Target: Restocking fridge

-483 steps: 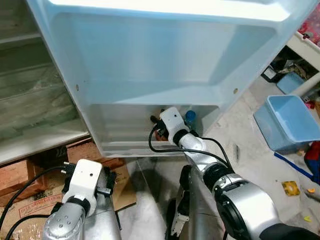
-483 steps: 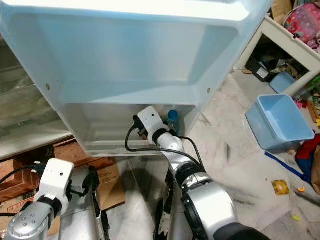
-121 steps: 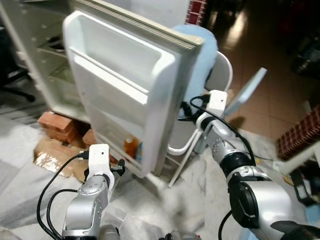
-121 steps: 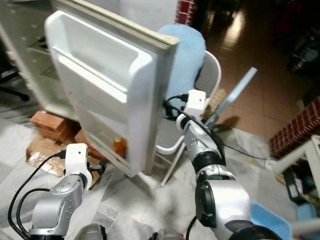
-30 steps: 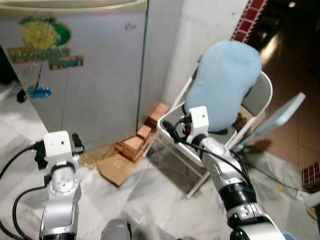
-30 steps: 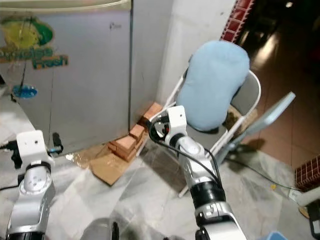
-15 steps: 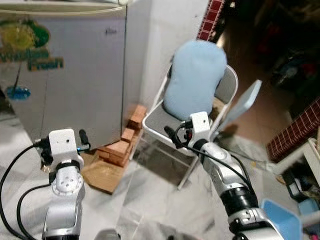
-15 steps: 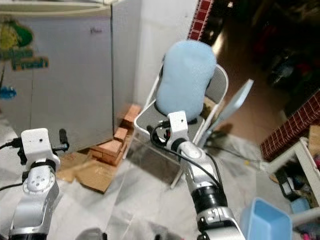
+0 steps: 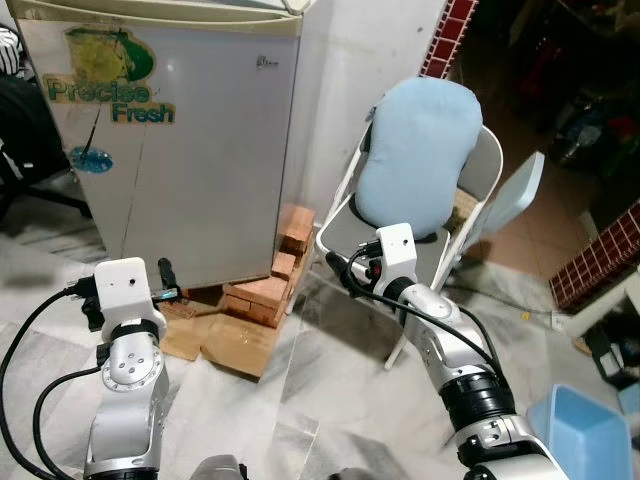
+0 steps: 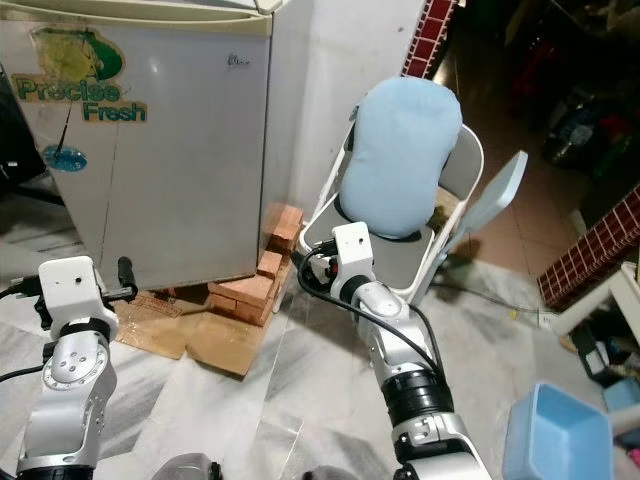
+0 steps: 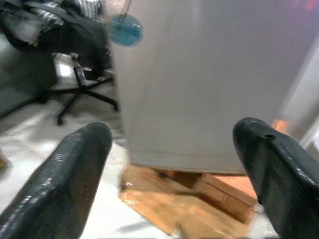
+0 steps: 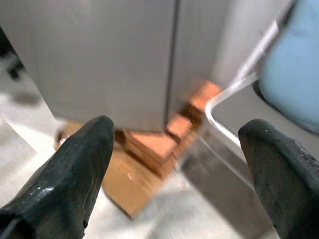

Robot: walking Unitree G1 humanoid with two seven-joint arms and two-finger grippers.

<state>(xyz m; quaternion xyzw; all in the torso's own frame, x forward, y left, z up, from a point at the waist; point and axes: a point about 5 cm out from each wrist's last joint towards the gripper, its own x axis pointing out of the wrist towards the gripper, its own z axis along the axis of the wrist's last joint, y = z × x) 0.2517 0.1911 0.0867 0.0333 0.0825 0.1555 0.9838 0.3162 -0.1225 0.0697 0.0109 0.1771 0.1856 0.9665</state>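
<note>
1. The left gripper's fingers are spread apart and empty, pointing at the grey metal fridge with its green lettering, whose door is shut.
2. The right gripper's fingers are also apart and empty, raised to the right of the fridge, in front of the white folding chair with a pale blue cushion.
3. Orange bricks and flattened cardboard lie at the fridge's foot.
4. Judging by the shut door and empty fingers, one stocking round looks finished; the next move would be fetching another item.
</note>
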